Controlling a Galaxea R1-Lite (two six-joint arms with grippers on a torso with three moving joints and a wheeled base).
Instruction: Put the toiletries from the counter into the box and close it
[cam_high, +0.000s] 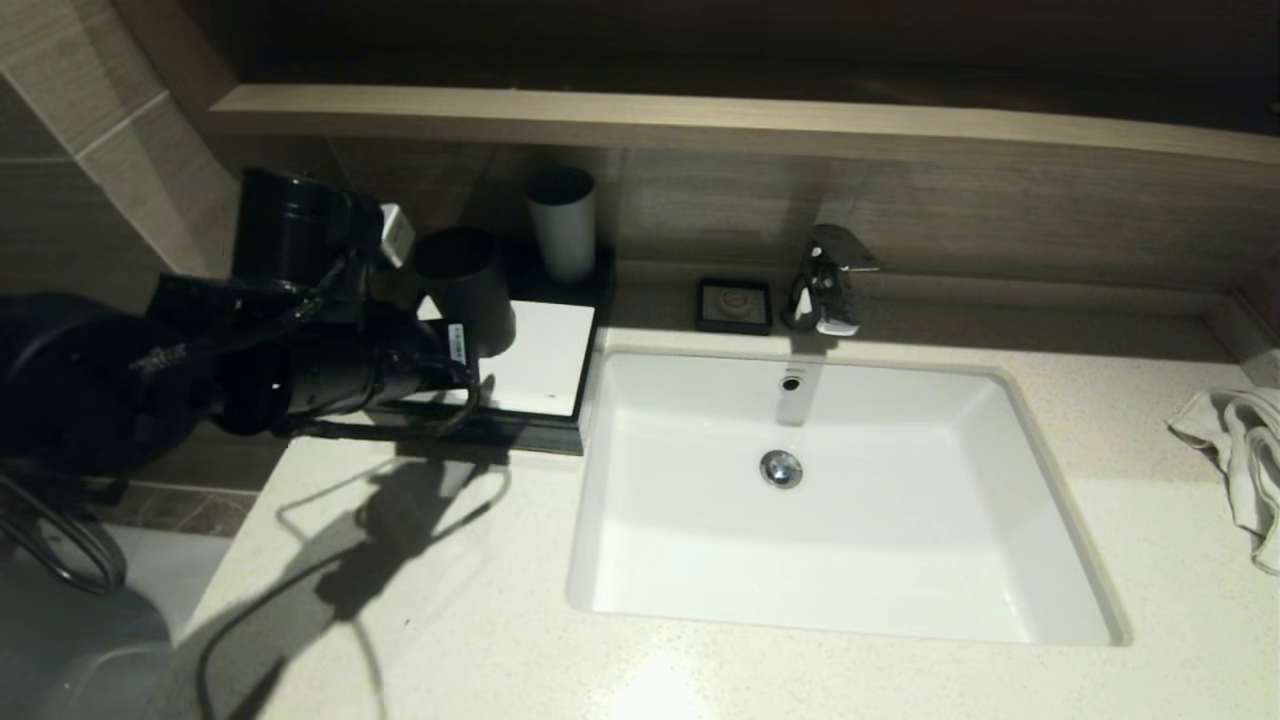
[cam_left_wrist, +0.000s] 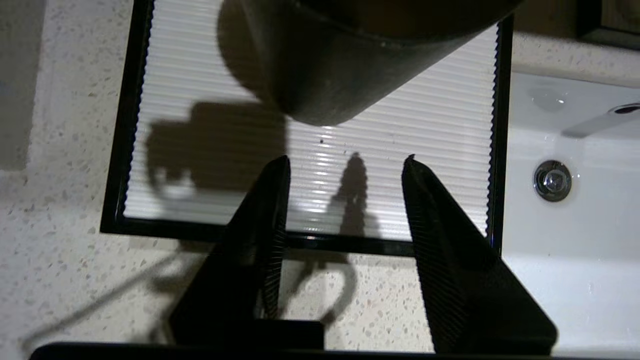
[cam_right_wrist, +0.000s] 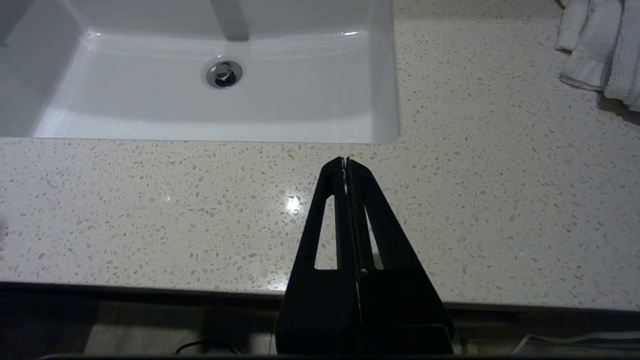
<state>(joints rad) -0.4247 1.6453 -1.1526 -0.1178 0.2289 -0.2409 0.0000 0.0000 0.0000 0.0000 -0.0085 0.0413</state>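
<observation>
A black-framed box with a white ribbed top (cam_high: 545, 365) stands on the counter left of the sink, and also shows in the left wrist view (cam_left_wrist: 425, 150). A dark cup (cam_high: 465, 285) stands on its top, close ahead of my fingers in the left wrist view (cam_left_wrist: 325, 65). My left gripper (cam_left_wrist: 346, 159) is open and empty, hovering over the box's front edge; in the head view (cam_high: 455, 375) the arm hides the box's left part. My right gripper (cam_right_wrist: 345, 160) is shut and empty above the counter's front edge. No loose toiletries show on the counter.
A grey cup (cam_high: 562, 222) stands behind the dark one. A white sink (cam_high: 1000, 420) with a faucet (cam_high: 828, 280) fills the middle. A small black dish (cam_high: 734, 305) sits beside the faucet. A white towel (cam_high: 1240, 460) lies at the far right (cam_right_wrist: 600, 45).
</observation>
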